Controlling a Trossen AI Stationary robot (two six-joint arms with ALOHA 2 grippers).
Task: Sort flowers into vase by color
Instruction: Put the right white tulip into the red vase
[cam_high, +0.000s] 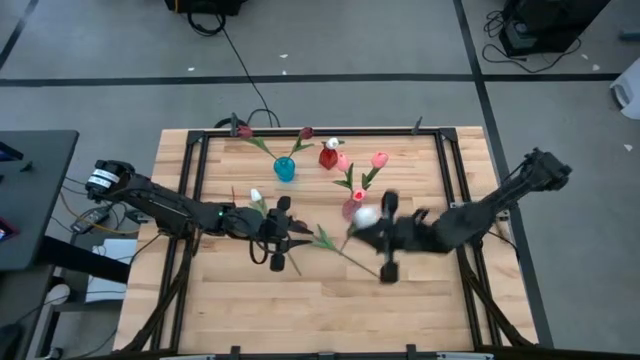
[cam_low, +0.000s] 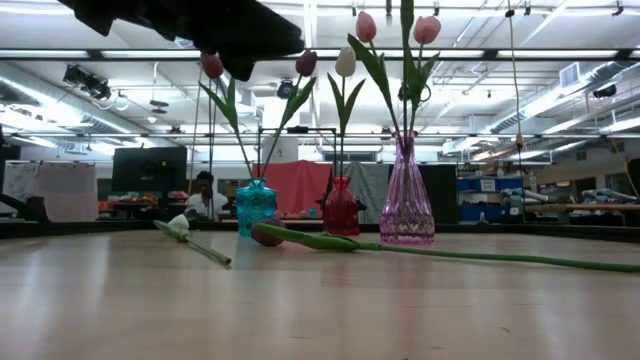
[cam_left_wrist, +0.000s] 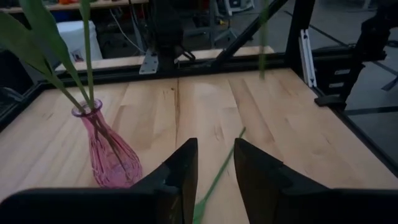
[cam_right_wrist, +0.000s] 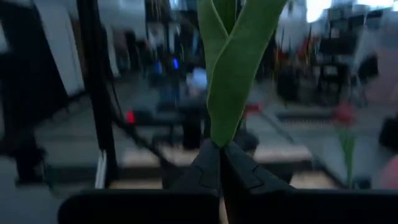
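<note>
A maroon-headed flower (cam_low: 265, 233) lies flat on the table, its long stem (cam_high: 350, 255) running toward the right. My left gripper (cam_left_wrist: 214, 168) hovers open over that stem, one finger on either side, touching nothing. A white flower (cam_high: 256, 197) lies on the table beside the left arm. My right gripper (cam_right_wrist: 219, 158) is raised and shut on another white-headed flower (cam_high: 366, 215). The blue vase (cam_high: 285, 168) holds maroon flowers, the red vase (cam_high: 328, 156) a white one, and the pink vase (cam_left_wrist: 112, 155) pink ones. My right gripper pinches the flower between its two shut fingers, low on the green leaves (cam_right_wrist: 222, 134), where they join the stem. The fingers come in roughly level, across the stem. The flower stands upright in the hold, leaves rising above the fingers, lifted off the table.
The three vases stand close together at the table's far middle, the pink one (cam_high: 352, 208) nearest both grippers. A black metal frame (cam_high: 190, 180) runs round the tabletop. Bare wood lies along the near side (cam_high: 320, 310). A person (cam_low: 205, 195) sits in the room beyond.
</note>
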